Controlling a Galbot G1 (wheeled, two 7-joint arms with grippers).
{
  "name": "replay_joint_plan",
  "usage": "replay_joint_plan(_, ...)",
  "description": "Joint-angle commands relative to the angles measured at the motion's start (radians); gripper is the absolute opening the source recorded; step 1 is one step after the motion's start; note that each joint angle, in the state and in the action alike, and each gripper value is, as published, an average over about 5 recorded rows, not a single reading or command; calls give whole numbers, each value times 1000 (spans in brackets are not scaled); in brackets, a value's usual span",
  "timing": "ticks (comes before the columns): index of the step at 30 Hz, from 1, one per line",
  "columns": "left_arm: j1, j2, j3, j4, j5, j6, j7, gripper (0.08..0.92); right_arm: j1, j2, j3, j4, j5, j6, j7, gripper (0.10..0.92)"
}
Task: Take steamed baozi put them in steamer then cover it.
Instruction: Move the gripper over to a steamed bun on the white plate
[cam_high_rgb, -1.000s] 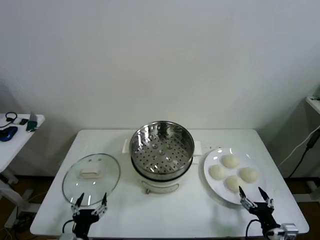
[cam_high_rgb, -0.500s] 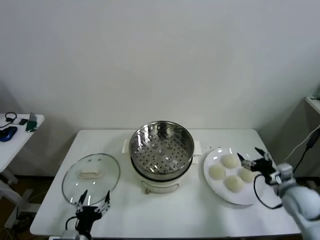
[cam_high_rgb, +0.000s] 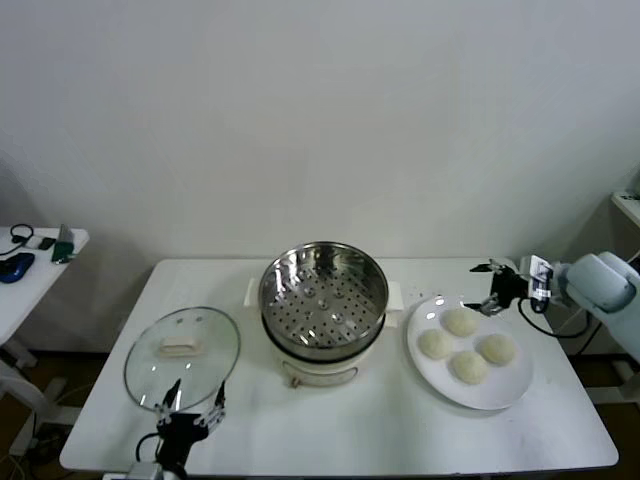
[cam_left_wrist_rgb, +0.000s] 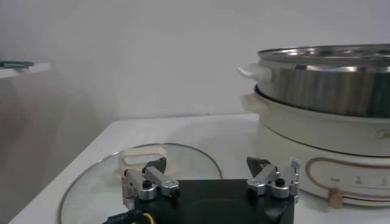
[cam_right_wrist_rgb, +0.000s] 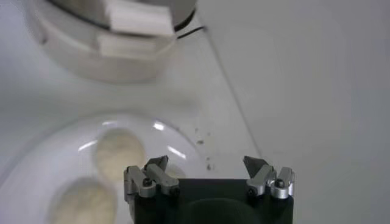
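Observation:
Several cream-white steamed baozi (cam_high_rgb: 460, 322) lie on a white plate (cam_high_rgb: 510, 385) at the right of the table. The steel steamer (cam_high_rgb: 323, 300) stands empty on its cream pot base (cam_high_rgb: 320, 370) in the middle. The glass cover (cam_high_rgb: 182, 355) lies flat at the left. My right gripper (cam_high_rgb: 488, 288) hangs open just beyond the plate's far right rim, holding nothing. In the right wrist view its open gripper (cam_right_wrist_rgb: 205, 159) is above the plate's edge, next to a baozi (cam_right_wrist_rgb: 119, 152). My left gripper (cam_high_rgb: 190, 408) is open at the table's front edge, near the cover (cam_left_wrist_rgb: 140, 182).
The white table (cam_high_rgb: 330, 430) has bare room in front of the steamer. A side table (cam_high_rgb: 30, 260) with small items stands at the far left. The steamer (cam_left_wrist_rgb: 329, 79) rises to one side of my left gripper (cam_left_wrist_rgb: 205, 162).
My right gripper has swung from the table's front edge, across the plate, to its far right side. The left gripper has shifted slightly at the front edge.

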Motion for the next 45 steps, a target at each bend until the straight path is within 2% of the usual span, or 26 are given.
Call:
replay_joint_plan(1, -11, 0, -2, 9, 3, -1, 4, 823, 553, 93, -729, -158, 18, 27, -225, 823)
replay_joint_plan(18, -22, 1, -17, 46, 4, -3, 11, 823, 198, 318, -493, -355, -26, 18, -86, 823)
replay_joint_plan(29, -23, 2, -9, 58, 7, -6, 15, 823, 91, 391, -377, -493, -81, 59, -23, 823)
replay_joint_plan(37, -22, 3, -4, 68, 14, -7, 16, 823, 70, 406, -355, -529, -91, 62, -21, 823)
replay_joint_plan(40, -22, 3, -4, 69, 17, -7, 16, 823, 66, 408, -346, -534, -95, 63, -21, 812)
replay_joint_plan(45, -22, 3, -2, 68, 25, -8, 14, 823, 69, 407, -335, -530, -90, 74, -20, 740)
